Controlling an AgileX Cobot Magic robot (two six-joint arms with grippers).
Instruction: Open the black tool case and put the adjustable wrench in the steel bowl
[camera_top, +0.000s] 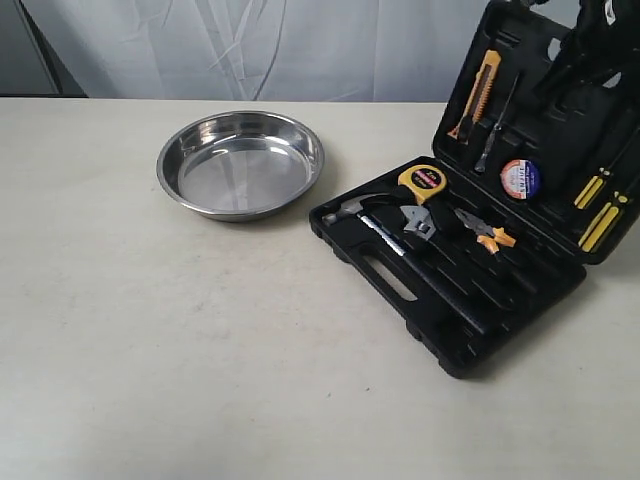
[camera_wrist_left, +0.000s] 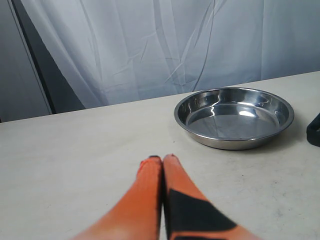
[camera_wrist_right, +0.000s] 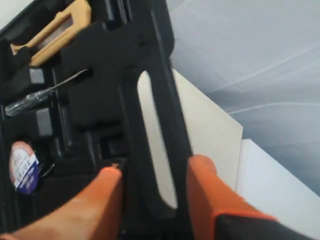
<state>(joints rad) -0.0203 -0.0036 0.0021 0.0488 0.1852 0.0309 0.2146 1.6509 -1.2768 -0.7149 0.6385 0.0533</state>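
Now right gripper (camera_wrist_right: 156, 167) tight on black tool case (camera_top: 480, 330) lid edge — left gripper (camera_wrist_left: 162, 159) clenched.

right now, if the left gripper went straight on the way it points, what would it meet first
Probably only bare table ahead of the left gripper; the steel bowl sits off to one side.

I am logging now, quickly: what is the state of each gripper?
Left gripper: closed, holding nothing.
Right gripper: closed on the black tool case lid.
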